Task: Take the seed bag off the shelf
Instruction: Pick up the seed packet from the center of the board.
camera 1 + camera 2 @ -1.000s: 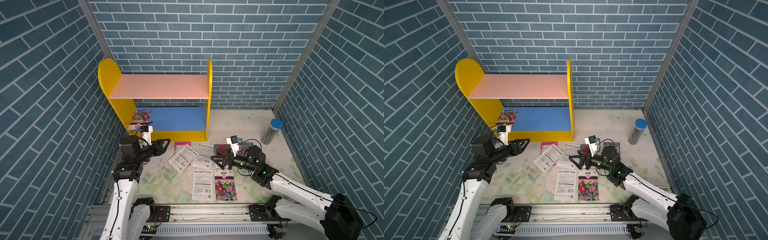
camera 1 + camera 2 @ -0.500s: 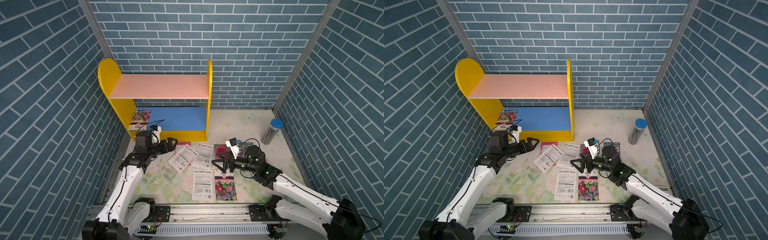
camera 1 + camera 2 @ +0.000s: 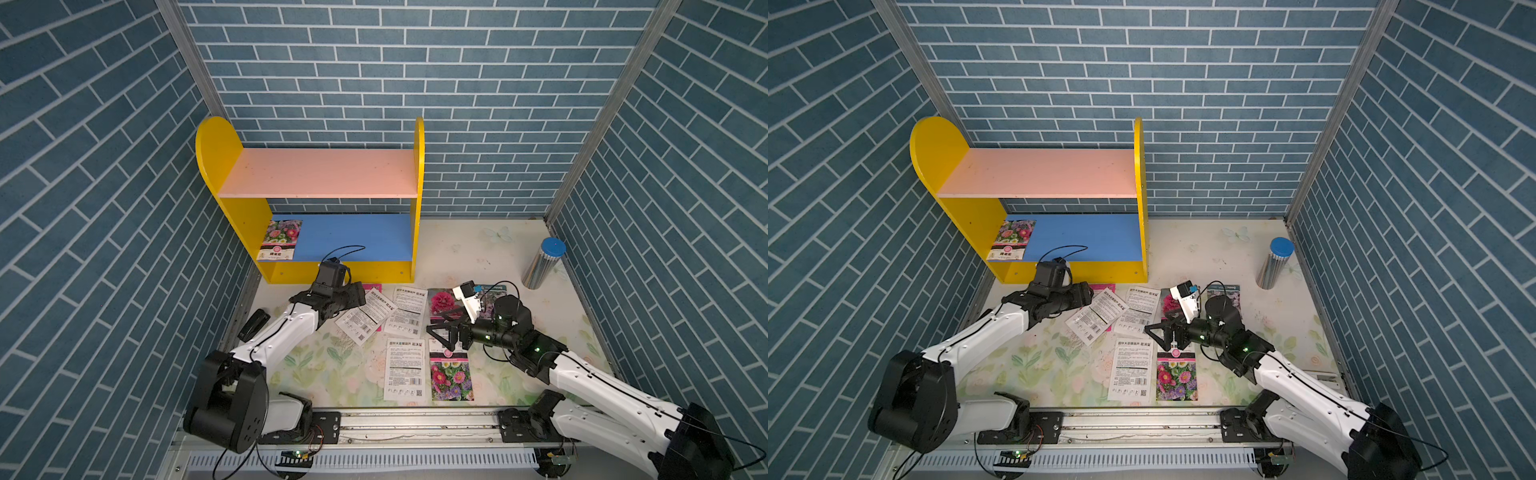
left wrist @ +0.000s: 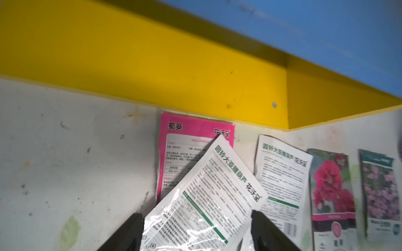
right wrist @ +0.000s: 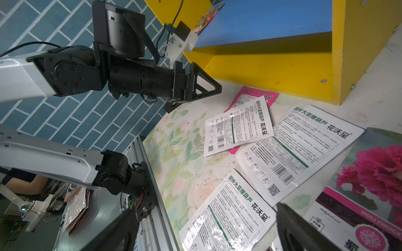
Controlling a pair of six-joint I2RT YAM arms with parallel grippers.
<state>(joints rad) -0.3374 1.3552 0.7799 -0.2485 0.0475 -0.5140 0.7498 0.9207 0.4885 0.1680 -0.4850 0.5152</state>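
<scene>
Now the left claw (image 4: 195,216) has swung away from the shelf's (image 3: 216,158) left front corner. It has come across to the middle of both top views, just in front of the shelf's yellow bottom strip. It sits low over a white packet (image 3: 365,316) that lies flat on the table (image 3: 324,365). Its two fingers stand far apart, wider than a second ago, and they hold nothing. In the right wrist view the packet lies partly on a pink one, with the claw up above it.

The seed bag (image 3: 280,240) has not moved at all. It lies on the blue lower board (image 3: 357,237), at the board's left end, right by the yellow side panel. That is a little left of the middle in both top views. Pink flowers show on its front.

The right claw (image 5: 205,211) has hardly moved. It hangs just below the middle of both top views over the other packets on the table. Its fingers are as wide as they go, and nothing is between them.

So the job is not done yet — the bag is on the shelf and no claw is near it. I think the left claw went the wrong way for this bag. It would have to go back up and to the left, slide in over the blue board, and pinch the bag's front edge — a flat bag is hard to pick up.
</scene>
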